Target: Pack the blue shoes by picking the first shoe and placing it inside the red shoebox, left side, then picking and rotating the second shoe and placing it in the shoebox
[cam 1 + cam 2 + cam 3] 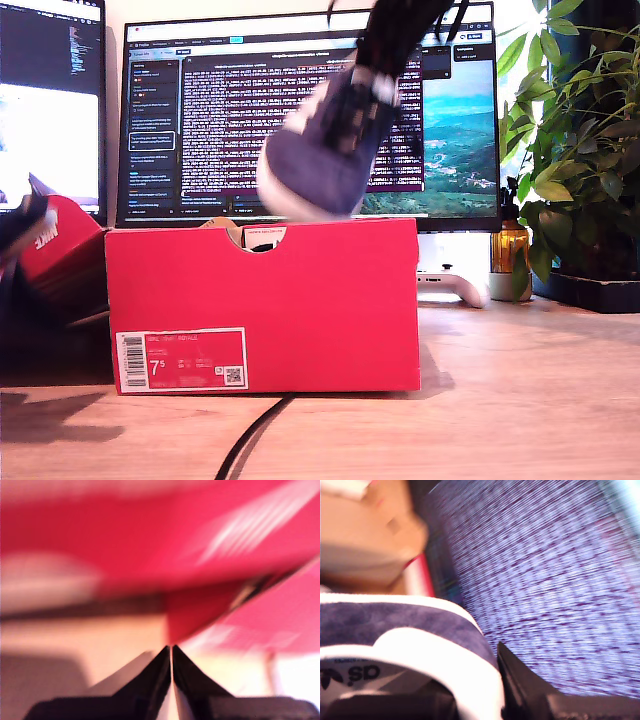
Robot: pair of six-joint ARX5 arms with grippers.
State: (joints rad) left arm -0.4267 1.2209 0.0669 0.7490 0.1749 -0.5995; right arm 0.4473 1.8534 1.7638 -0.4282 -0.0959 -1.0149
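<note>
We see a navy suede shoe [325,150] hanging in the air above the red shoebox [300,300], toe tilted down toward the box's top edge, its white sole rim showing and its outline blurred; in the second wrist view the same shoe [395,620] shows blue suede, a white collar lining and a printed logo on the insole. The shoebox stands upright on the wooden worktop, long side facing the exterior view, with a half-round notch in its top edge and a white "7.5" label at its lower corner on the exterior view's left. Its red lid [55,250] with white lettering leans tilted beside the box at the exterior view's left.
</note>
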